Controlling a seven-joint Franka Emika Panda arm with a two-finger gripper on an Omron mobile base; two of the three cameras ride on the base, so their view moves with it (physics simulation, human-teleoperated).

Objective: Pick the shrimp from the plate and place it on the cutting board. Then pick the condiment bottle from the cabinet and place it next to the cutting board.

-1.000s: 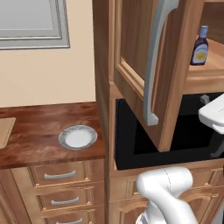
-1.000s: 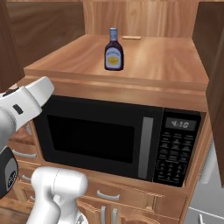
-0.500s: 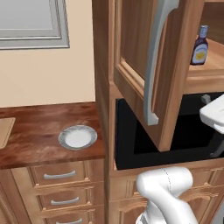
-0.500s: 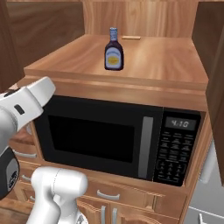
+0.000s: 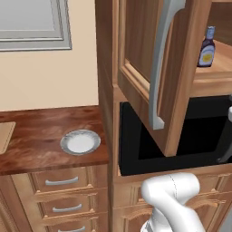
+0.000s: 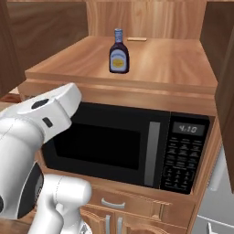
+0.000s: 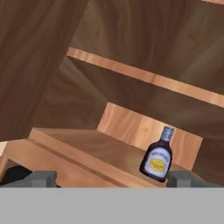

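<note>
The condiment bottle (image 6: 119, 51), dark with a blue-grey cap and yellowish label, stands upright on the light shelf of the open cabinet (image 5: 149, 68) above the microwave; it also shows as the bottle (image 5: 206, 47) at the far right of the left base view. In the hand view my gripper (image 7: 111, 178) is open and holds nothing. The bottle (image 7: 157, 159) stands ahead of it, close to the right fingertip (image 7: 181, 178) and apart from it. The plate (image 5: 80, 142) lies on the dark counter, its centre white. A sliver of the cutting board (image 5: 4, 136) shows at the left edge. The shrimp is out of view.
The cabinet door with its long silver handle (image 5: 158, 72) hangs open over the black microwave (image 6: 123, 146). My white arm (image 6: 41, 123) rises left of the microwave. Drawers with short handles (image 5: 61, 181) sit under the counter.
The white hand at the right edge of the left base view has slid almost out of that picture. Bottle, plate and door have not moved.
</note>
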